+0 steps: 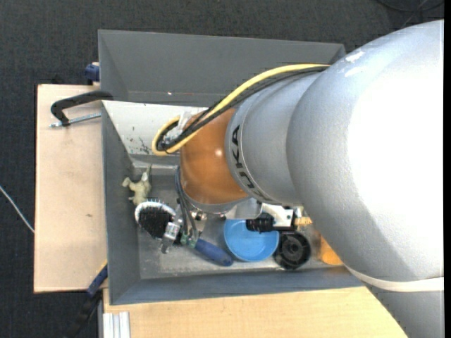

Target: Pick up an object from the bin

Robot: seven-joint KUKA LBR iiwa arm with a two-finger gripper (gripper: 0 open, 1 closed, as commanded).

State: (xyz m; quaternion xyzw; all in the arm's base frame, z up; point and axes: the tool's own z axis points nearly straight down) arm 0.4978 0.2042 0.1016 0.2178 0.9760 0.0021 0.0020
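the pincer (174, 233) sits low in the bin's (211, 69) front left, just beside a black brush head (153, 219) with white bristles; wide or narrow, i cannot tell. the brush looks light and stiff with yielding bristles, so its hard back seems the surer hold.

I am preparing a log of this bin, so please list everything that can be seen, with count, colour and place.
bin: one, grey, middle of the view
small figure: one, pale cream, left of the bin floor
brush: one, black with white bristles, just below the figure
handle-shaped thing: one, dark blue, near the front wall
round dish: one, light blue, right of the blue handle
round thing: one, black, right of the dish
orange thing: one, partly under the arm
arm: one, grey, from the right
cover: one, orange, on the wrist
cable: one, yellow, along the arm
gripper: one, metallic, beside the brush
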